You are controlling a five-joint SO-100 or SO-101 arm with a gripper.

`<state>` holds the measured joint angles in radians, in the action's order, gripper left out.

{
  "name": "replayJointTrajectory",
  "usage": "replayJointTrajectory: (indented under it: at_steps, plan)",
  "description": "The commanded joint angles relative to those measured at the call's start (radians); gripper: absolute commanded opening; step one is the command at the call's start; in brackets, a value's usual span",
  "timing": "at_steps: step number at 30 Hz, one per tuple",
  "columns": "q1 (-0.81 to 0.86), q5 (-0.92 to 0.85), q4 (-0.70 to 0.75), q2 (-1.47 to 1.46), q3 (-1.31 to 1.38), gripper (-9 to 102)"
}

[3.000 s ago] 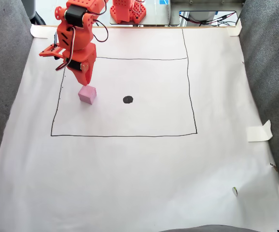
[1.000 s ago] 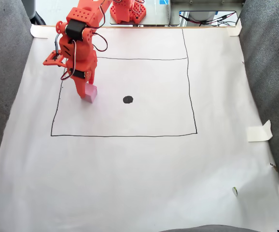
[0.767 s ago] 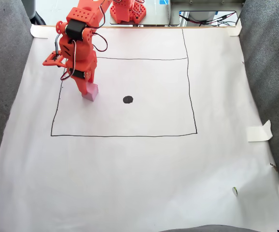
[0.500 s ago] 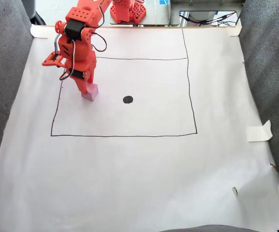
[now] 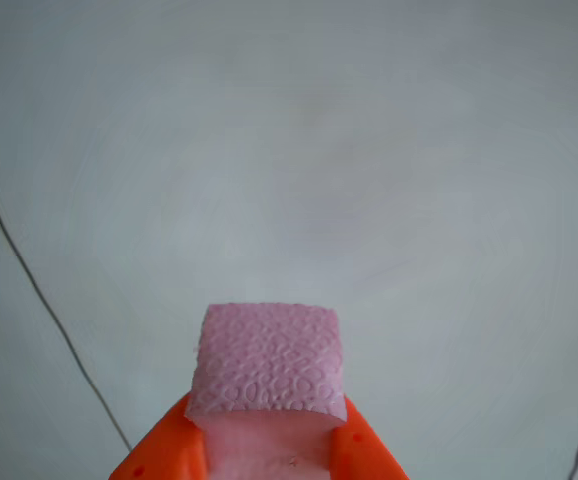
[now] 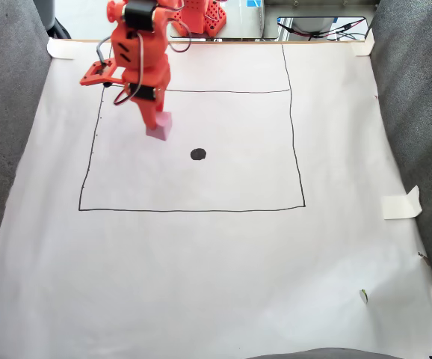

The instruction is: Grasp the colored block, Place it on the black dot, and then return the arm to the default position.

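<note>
Item: pink block (pebbled), pinched between the two orange fingers of the claw, which is closed on it. In the fixed view the block sits at ten o'clock of the black dot, near it, over white paper.

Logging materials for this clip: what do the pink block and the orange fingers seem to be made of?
The pink block looks like soft foam, matte, its face embossed with a pebbled pattern. The fingers look like hard plastic, bright orange and smooth, probably printed, though no layer lines are visible. They are shut on the block.
</note>
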<state>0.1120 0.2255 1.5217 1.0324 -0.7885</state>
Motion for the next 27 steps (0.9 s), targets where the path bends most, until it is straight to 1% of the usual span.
replayJointTrajectory:
  at_steps: [1, 7, 14, 20, 27]
  plan:
    - [-0.04, 0.006, 0.006, 0.075, -0.015, 0]
    - [-0.094, 0.006, 0.02, 0.051, -0.028, 0]
    - [-0.138, 0.018, -0.006, -0.029, -0.018, 0]
    - [-0.161, 0.044, -0.025, -0.115, 0.054, 0]
    - [-0.158, 0.057, -0.003, -0.184, 0.183, 0]
